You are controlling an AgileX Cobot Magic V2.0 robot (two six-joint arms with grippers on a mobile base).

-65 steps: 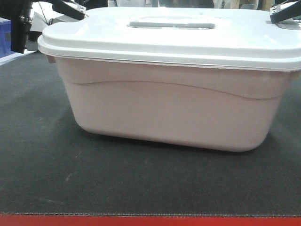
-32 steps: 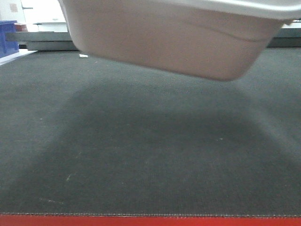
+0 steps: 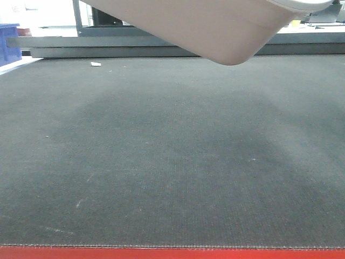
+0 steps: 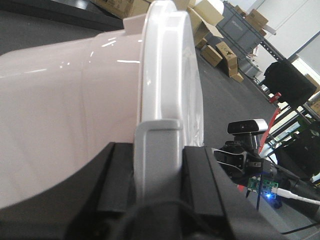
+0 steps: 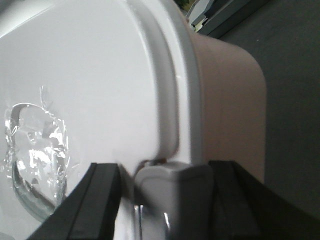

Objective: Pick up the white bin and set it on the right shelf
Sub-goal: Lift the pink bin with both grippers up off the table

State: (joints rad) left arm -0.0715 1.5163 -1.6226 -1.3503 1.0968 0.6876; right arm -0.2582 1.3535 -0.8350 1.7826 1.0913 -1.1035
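The white bin [image 3: 215, 27] hangs in the air above the dark mat; only its pinkish underside and lower right corner show at the top of the front view. In the left wrist view my left gripper [image 4: 157, 172] is shut on the grey clip at the bin's [image 4: 60, 115] lid rim. In the right wrist view my right gripper [image 5: 165, 195] is shut on the clip at the other end, with the white lid [image 5: 85, 85] on its left and the pinkish wall on its right. The right shelf is out of view.
A dark mat [image 3: 172, 162] covers the table, with a red strip along the front edge [image 3: 172, 253]. A grey rail [image 3: 108, 46] runs along the back. A blue crate [image 3: 8, 40] stands at the far left. Cardboard boxes [image 4: 220, 50] lie on the floor beyond.
The bin went from resting on the mat to lifted, and has kept rising, so that now only its bottom corner shows.
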